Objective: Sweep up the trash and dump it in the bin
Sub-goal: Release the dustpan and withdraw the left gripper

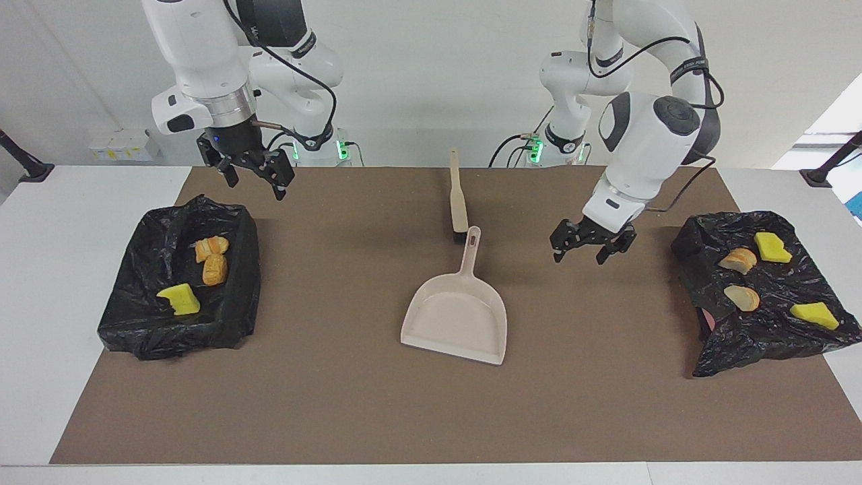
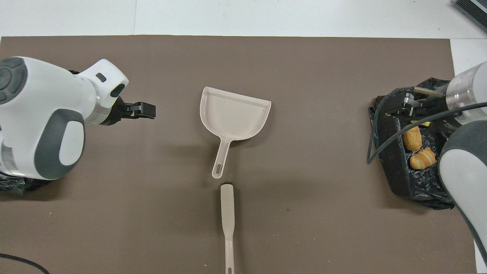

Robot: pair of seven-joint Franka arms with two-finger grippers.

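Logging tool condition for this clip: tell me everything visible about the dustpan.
The dustpan is pale beige, smooth like plastic, with a shallow empty scoop, raised rim and a slim handle with a hanging slot. It lies flat mid-mat, mouth pointing away from the robots, handle toward them. The handle's end lies close to the brush, contact unclear. No gripper holds it.

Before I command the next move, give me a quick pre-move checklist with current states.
1. Left gripper empty, jaws open, over bare mat between the dustpan and the black bag at its end: ok.
2. Right gripper empty, jaws open, above the bin's edge nearest the dustpan: ok.
3. Dustpan flat on the mat, handle toward the robots, untouched: ok.
4. Brush lying just nearer the robots than the dustpan handle, free: ok.
5. Trash on the flattened black bag: four pieces not yet swept: not ok.
6. Bin holds three pieces: ok.
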